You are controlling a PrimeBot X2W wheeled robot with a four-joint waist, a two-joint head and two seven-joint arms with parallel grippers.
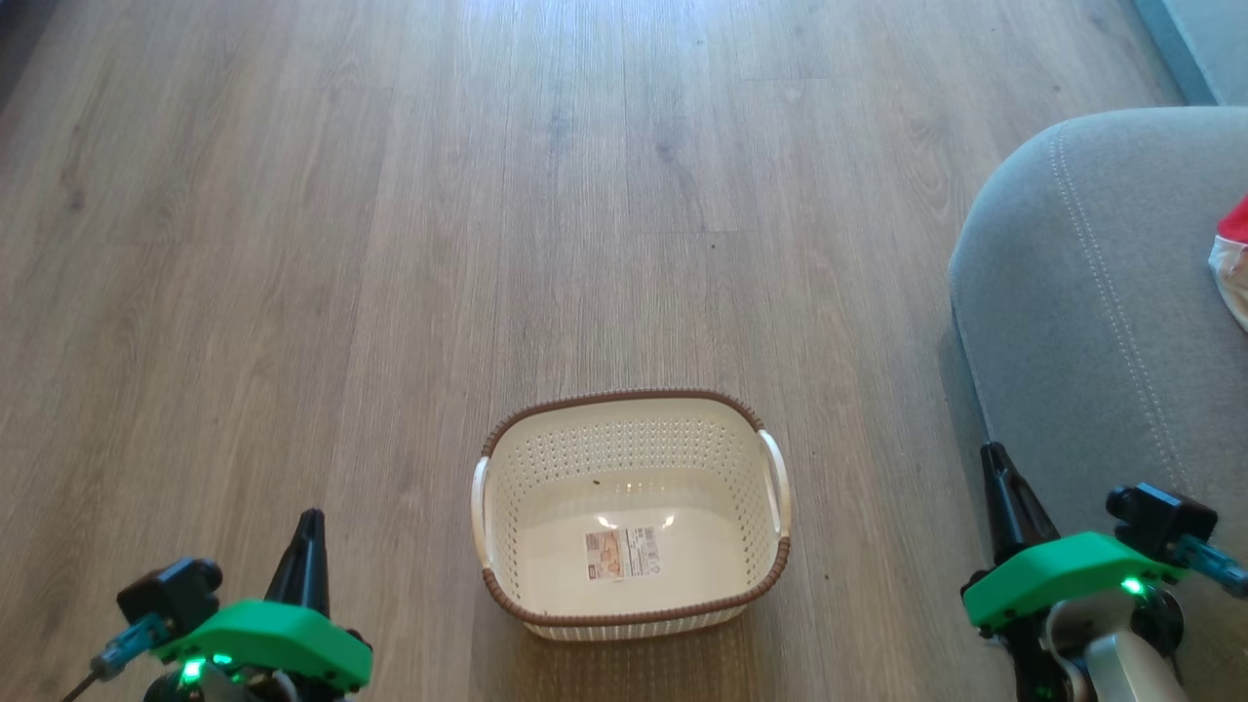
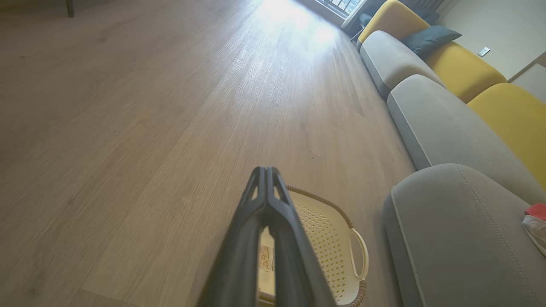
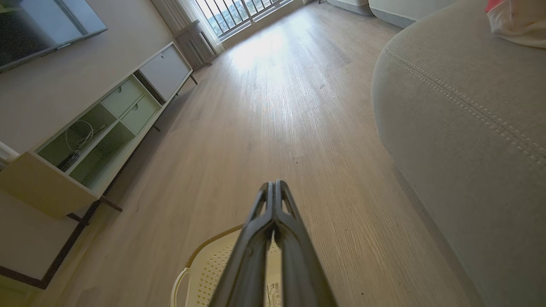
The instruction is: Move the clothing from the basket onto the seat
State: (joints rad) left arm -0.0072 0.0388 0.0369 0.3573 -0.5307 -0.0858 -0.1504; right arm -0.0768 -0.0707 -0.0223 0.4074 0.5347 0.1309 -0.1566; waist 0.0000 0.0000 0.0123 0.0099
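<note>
Wooden floor (image 1: 390, 244), bare basket (image 1: 624, 395), clothing (image 1: 1236, 253) on seat (image 1: 1072, 292), left gripper (image 1: 312, 519) and right gripper (image 1: 993, 455) pinched shut, empty: seemingly finished, only standing by next.

Floor (image 1: 390, 244): wood-grain planks in grey-brown, running lengthwise towards the far end of the room. Window (image 3: 239, 13): barred, at that far end, with a pale curtain (image 3: 183, 13) at its side. A bright patch of daylight (image 3: 264, 47) lies on the planks before it. Along one plain pale wall (image 3: 64, 81) stands a low media cabinet (image 3: 106, 123) with two drawers (image 3: 130, 106) and open compartments, one holding cables (image 3: 81, 136); a dark screen (image 3: 38, 30) sits above it. Opposite wall: one socket plate (image 2: 483, 51).
</note>
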